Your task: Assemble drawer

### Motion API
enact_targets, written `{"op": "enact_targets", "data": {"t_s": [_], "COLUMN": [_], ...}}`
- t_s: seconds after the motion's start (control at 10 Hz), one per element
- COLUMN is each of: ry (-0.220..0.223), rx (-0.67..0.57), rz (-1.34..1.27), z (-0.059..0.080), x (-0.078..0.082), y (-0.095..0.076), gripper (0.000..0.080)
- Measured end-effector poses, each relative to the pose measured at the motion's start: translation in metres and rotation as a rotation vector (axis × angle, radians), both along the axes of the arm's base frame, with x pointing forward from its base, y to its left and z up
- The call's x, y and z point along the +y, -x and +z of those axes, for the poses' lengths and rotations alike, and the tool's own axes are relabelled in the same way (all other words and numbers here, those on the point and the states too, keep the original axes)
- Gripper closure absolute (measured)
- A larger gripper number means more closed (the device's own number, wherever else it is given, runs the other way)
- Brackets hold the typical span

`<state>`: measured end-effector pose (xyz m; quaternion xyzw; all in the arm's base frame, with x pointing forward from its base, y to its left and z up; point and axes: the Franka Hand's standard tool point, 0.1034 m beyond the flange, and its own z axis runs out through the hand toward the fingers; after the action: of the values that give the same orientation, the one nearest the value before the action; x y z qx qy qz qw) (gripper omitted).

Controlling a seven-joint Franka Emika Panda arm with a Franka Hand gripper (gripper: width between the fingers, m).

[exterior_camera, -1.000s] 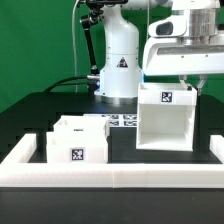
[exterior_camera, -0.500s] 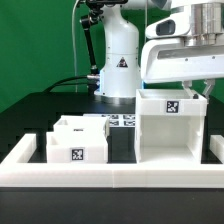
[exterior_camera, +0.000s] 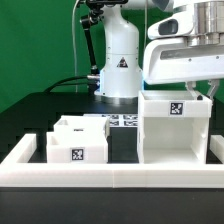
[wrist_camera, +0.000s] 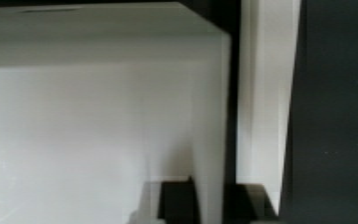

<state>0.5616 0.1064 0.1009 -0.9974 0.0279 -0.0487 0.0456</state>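
Drawer: early stage | housing (exterior_camera: 172,132) upright at exterior view's right, behind rail (exterior_camera: 110,176) | gripper (exterior_camera: 204,92) clamped on its wall | trays (exterior_camera: 76,148) loose beside it, neither inserted | remaining: both trays.

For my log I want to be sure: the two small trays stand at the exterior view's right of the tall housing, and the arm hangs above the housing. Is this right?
Not quite: in the exterior view the two small trays stand at its left of the tall housing, not its right. The rest holds.
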Motion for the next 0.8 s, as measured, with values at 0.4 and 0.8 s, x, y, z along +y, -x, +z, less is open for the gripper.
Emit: {"op": "enact_targets", "data": {"t_s": [0.4,0.8], "ry": [-0.048,-0.099], "rx": [0.016,0.014], "rz": [-0.327,-0.558], "z": [0.000,0.001], "x": [0.003,-0.010], "y": [-0.014,-0.042], "gripper": [0.0761,0.0755]}}
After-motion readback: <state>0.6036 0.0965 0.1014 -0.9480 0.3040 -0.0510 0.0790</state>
